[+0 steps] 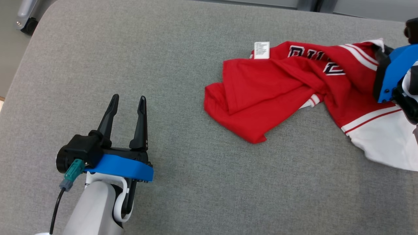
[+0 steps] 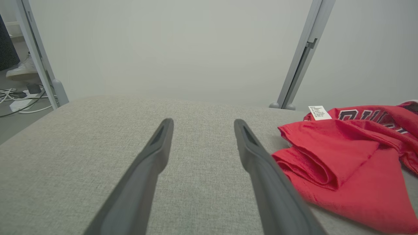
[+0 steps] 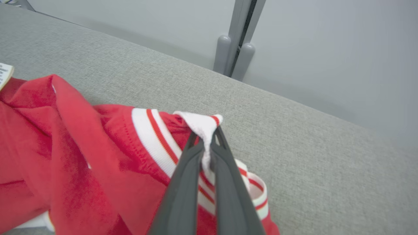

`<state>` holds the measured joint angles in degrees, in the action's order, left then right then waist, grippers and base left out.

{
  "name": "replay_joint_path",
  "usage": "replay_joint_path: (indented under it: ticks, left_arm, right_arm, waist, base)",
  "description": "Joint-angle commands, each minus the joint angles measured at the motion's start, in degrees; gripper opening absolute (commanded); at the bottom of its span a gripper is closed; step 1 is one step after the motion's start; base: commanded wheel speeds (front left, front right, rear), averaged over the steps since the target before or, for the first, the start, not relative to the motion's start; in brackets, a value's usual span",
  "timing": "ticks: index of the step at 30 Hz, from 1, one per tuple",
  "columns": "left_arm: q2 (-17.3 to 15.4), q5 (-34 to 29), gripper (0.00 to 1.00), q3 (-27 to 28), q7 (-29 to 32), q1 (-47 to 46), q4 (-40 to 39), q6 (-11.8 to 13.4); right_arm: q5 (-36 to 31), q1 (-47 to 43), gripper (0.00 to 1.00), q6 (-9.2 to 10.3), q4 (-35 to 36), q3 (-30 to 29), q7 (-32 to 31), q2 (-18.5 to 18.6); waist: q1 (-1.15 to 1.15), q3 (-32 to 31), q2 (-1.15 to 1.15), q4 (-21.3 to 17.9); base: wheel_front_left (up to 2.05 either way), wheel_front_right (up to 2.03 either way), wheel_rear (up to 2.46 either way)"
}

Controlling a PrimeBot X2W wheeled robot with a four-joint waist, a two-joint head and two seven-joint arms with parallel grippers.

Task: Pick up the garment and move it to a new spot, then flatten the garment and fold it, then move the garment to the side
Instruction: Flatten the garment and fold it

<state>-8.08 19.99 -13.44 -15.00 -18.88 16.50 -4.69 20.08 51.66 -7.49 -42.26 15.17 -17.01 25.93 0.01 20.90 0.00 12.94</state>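
The garment (image 1: 277, 88), a red jersey T-shirt with white sleeves and striped trim, lies crumpled at the right of the grey padded surface, its small white tag (image 1: 261, 50) at the far edge. My right gripper (image 3: 209, 143) is shut on a fold of the garment's (image 3: 98, 156) white-and-red trim, with white cloth pinched between its fingertips. In the head view its blue wrist (image 1: 396, 71) covers the garment's right end. My left gripper (image 1: 128, 101) hovers open over bare surface, well left of the garment (image 2: 343, 163), holding nothing.
The grey padded surface (image 1: 163, 65) stretches wide to the left and front of the garment. A caster of a frame (image 1: 26, 23) stands past its far left corner. Grey upright posts (image 2: 303, 55) and a pale wall stand behind it; cables (image 2: 16, 98) lie on the floor.
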Motion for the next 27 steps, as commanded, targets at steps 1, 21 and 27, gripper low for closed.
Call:
replay_joint_path:
  ticks: [1, 21, 27]
  left_arm:
    - [0.18, -0.39, 1.0, 0.2, -0.25, -0.57, 0.16, -0.28]
    - [-1.85, -0.09, 1.0, 2.56, -0.25, 5.24, 3.05, 0.65]
    - [-2.56, 0.61, 1.0, 3.69, -0.25, 8.05, 2.8, 1.44]
  right_arm:
    - [-1.28, 1.03, 0.0, -0.01, -1.72, -1.67, 1.2, -1.1]
    - [-8.49, -15.19, 1.0, -0.01, 1.48, -10.74, 23.71, -11.7]
    - [-9.98, -29.94, 1.0, -0.01, 14.85, -15.51, 27.16, -15.73]
  waist:
    - [-0.01, -0.13, 0.0, 0.06]
    - [-0.01, -11.39, 0.0, -6.43]
    - [-0.01, -14.1, 0.0, -9.59]
  base:
    - [0.0, 0.0, 0.0]
    - [0.0, 0.0, 0.0]
    - [0.0, 0.0, 0.0]
